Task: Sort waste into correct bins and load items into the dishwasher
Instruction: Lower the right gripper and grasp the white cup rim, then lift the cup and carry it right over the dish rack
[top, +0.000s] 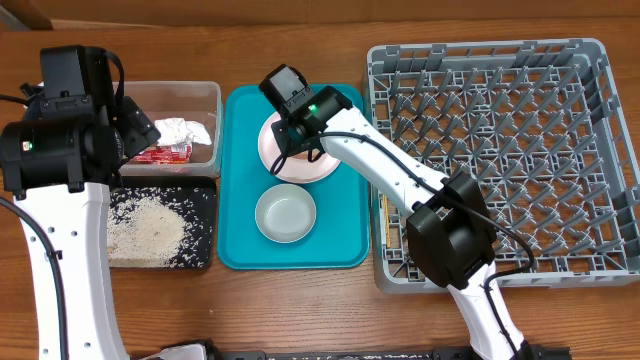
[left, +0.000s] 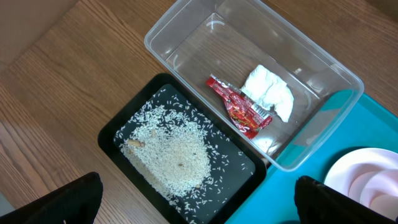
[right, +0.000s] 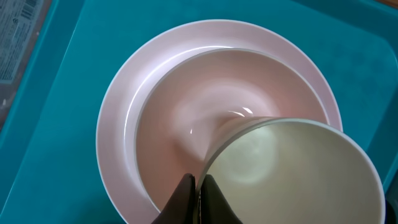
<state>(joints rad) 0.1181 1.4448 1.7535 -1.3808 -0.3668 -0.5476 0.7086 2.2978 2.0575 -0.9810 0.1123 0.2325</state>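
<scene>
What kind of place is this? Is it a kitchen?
Probably a practice table for clearing dishes, not a real kitchen. A grey dish rack sits on a bare wooden table. Beside it are a teal tray with a pink plate and pale bowl, and a black tray of rice.

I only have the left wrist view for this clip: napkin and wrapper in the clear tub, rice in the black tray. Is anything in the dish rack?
Observer: Yes, the dish rack holds some thin wooden sticks.
Operator: Where is the right gripper?
Observer: The right gripper is shut at the rim of the white cup.
Operator: Any dishes besides the plate I glimpse?
Observer: A grey-green bowl sits upright on the teal tray.
</scene>
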